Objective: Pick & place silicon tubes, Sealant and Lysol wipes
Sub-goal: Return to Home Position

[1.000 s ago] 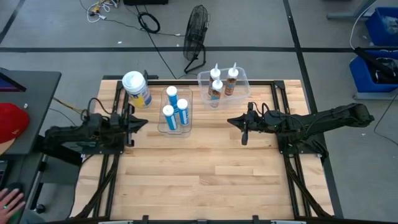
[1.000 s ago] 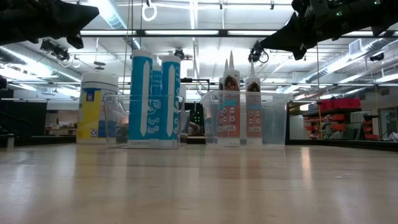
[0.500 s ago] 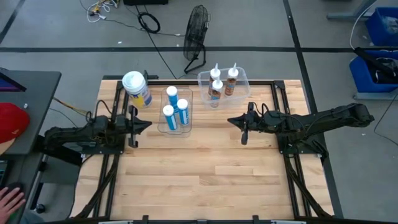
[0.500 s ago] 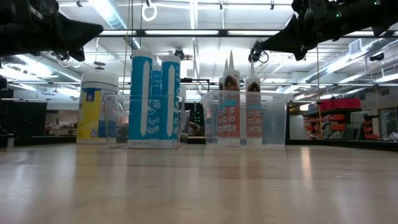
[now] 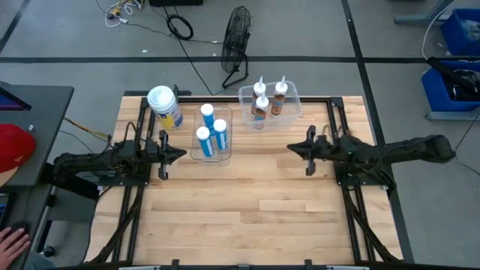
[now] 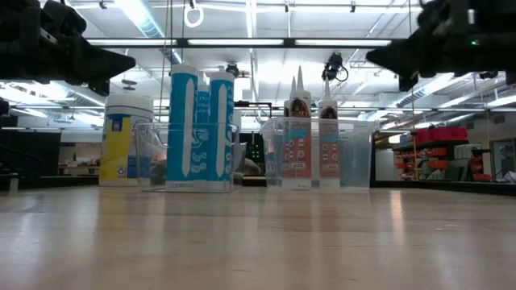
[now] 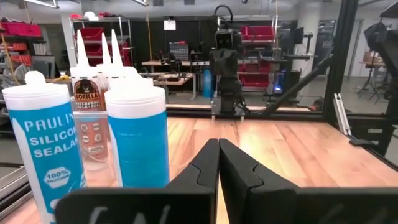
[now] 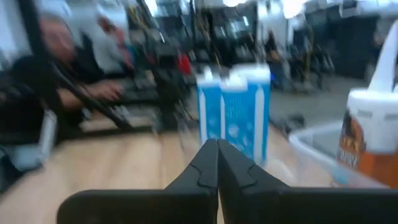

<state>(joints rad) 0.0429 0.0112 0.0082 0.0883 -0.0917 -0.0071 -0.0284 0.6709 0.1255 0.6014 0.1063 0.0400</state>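
The Lysol wipes canister (image 5: 165, 107), white lid and yellow-and-blue label, stands upright at the table's far left and also shows in the low view (image 6: 127, 138). Three blue-and-white silicone tubes (image 5: 211, 130) stand upright in a clear container (image 6: 187, 157). Three sealant tubes (image 5: 268, 99) with white nozzles stand in a clear bin (image 5: 289, 111) at the far middle. My left gripper (image 5: 183, 154) is shut and empty, above the table just left of the blue tubes (image 7: 134, 134). My right gripper (image 5: 291, 148) is shut and empty, above the table near the sealant bin's near side.
A person's red cap (image 5: 13, 146) and hand (image 5: 11, 244) show beyond the table's left edge. A black frame runs round the table (image 5: 247, 217), whose near half is bare wood. A fan (image 5: 237, 37) stands on the floor behind the table.
My left gripper has gone down and a little toward the blue tubes. My right gripper has drawn back toward the table's right edge and sunk slightly. Both stay shut. The canister, tubes and bins have not moved.
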